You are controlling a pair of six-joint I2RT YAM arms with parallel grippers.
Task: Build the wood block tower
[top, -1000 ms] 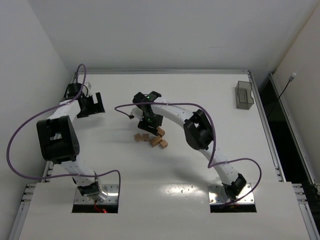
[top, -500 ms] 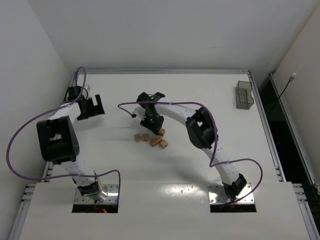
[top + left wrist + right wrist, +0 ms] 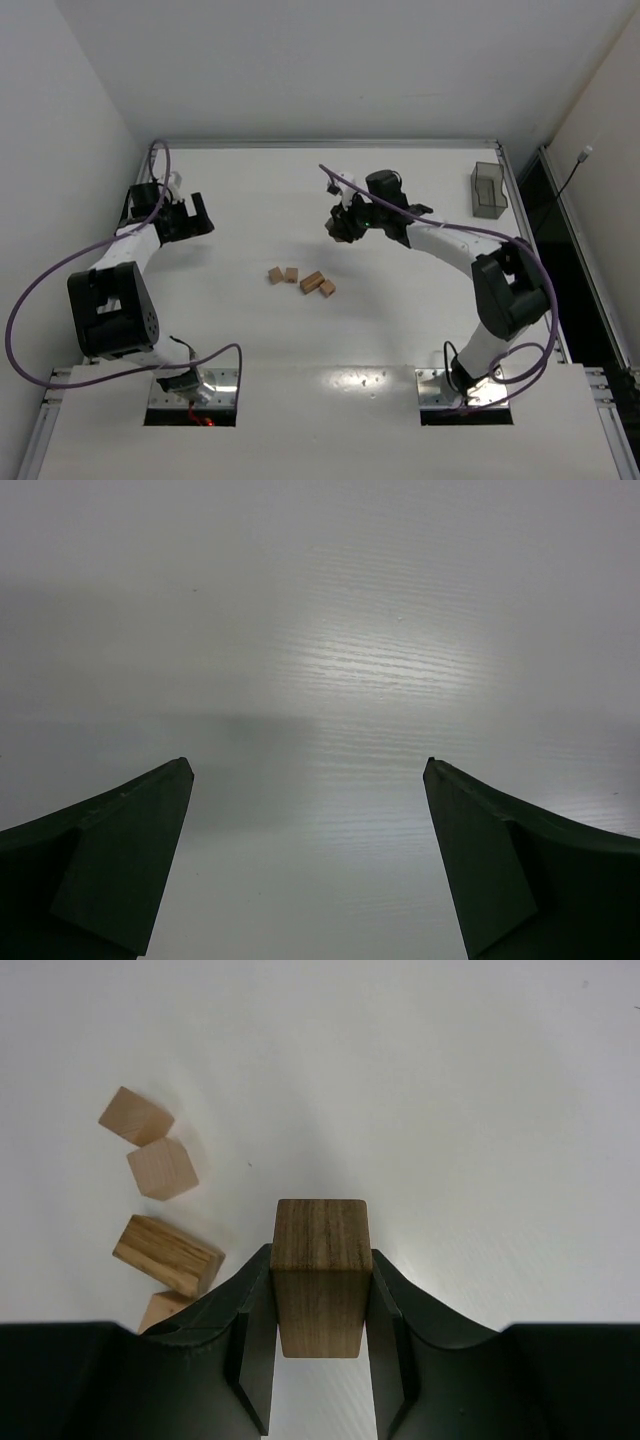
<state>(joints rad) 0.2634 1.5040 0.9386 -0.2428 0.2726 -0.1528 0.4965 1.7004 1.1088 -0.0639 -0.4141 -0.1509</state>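
Over mid-worktop (image 3: 400,330), right gripper (image 3: 320,1252) pinches one wood block (image 3: 320,1280) upright; four loose blocks (image 3: 312,281) lie near centre; left gripper (image 3: 305,765) spread wide by left edge.

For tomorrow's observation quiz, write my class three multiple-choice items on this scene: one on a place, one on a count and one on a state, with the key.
1. Where does the grey bin stand?
A) near the far right corner of the table
B) in the middle
C) between the arm bases

2. How many wood blocks lie loose on the table?
A) two
B) four
C) six

3. What state is the right end effector in?
A) open and empty
B) shut on a wood block
C) resting inside the bin

Key:
1 A: the top view shows it by the far right edge, well apart from the blocks.
2 B: four lie in a loose row at mid-table, none stacked.
3 B: the right wrist view shows one block clamped upright between its fingers.
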